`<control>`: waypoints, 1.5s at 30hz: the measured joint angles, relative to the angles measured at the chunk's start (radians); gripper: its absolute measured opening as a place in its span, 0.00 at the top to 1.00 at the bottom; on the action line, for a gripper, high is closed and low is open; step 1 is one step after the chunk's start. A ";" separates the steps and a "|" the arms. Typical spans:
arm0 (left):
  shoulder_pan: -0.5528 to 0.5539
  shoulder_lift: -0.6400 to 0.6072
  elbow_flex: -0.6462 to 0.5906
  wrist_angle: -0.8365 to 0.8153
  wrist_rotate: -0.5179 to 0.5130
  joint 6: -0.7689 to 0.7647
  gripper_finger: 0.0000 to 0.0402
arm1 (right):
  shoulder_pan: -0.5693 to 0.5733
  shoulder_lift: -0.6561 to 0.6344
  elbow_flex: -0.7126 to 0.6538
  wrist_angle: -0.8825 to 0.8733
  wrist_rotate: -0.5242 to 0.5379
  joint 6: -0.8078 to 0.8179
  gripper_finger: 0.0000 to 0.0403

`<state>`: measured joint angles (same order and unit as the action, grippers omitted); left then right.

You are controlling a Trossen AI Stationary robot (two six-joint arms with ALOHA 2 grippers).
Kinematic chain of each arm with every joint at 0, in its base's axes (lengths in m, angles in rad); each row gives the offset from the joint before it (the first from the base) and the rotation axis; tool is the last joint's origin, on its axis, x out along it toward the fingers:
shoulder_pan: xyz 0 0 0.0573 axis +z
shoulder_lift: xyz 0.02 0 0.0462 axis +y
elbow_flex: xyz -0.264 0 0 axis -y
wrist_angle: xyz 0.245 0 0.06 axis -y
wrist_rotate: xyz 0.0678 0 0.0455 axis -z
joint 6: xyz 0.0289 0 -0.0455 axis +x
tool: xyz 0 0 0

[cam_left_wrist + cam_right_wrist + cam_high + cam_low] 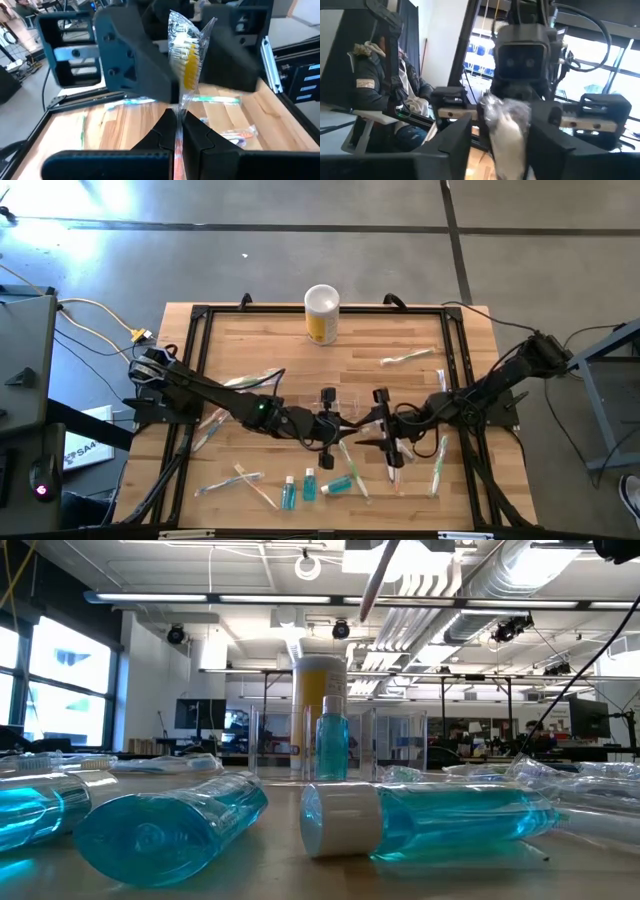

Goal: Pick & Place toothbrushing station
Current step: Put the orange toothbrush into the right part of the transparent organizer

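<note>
While pinched, wrapped toothbrush between left gripper fingers.

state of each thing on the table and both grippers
left gripper: shut on a wrapped toothbrush, held upright
right gripper: facing the left one; fingers partly open, closing on the wrapped toothbrush
yellow canister: upright
teal tubes: most lying flat, one upright
clear holder: upright

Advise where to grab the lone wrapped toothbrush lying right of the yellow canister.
Likely mid-handle of the wrapped toothbrush, from straight above, fingers across its narrow width. It lies flat on the table with nothing touching it, so both sides look free. The left tool, mid-table, is shut on a yellow-bristled toothbrush; the right tool sits beside it.
</note>
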<state>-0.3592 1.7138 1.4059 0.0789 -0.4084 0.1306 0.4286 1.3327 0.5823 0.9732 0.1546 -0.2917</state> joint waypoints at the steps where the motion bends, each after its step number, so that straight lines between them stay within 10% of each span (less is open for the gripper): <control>1: 0.000 0.000 0.000 0.002 0.000 0.000 1.00 | 0.000 0.000 0.000 -0.001 0.002 0.000 0.67; 8: -0.001 0.000 0.000 0.012 -0.003 0.017 1.00 | 0.000 0.000 0.000 -0.023 0.003 -0.051 0.90; 18: -0.001 0.000 0.000 0.001 -0.003 0.019 0.98 | -0.007 0.000 0.000 -0.031 0.003 -0.080 0.90; 32: -0.001 -0.021 0.000 0.000 -0.006 -0.009 0.59 | 0.019 -0.034 0.000 -0.066 0.030 -0.080 0.90; 37: -0.010 -0.065 0.001 -0.043 -0.024 -0.031 0.56 | 0.084 -0.127 0.000 -0.181 0.188 -0.080 0.90; 42: -0.040 -0.115 0.001 -0.138 -0.149 -0.100 0.56 | 0.149 -0.235 0.000 -0.270 0.612 -0.094 0.90; 45: -0.065 -0.147 0.002 -0.234 -0.260 -0.149 0.56 | 0.146 -0.268 0.000 -0.328 0.648 -0.031 0.90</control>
<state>-0.4240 1.5671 1.4075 -0.1547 -0.6682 -0.0185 0.5750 1.0644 0.5823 0.6450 0.8022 -0.3227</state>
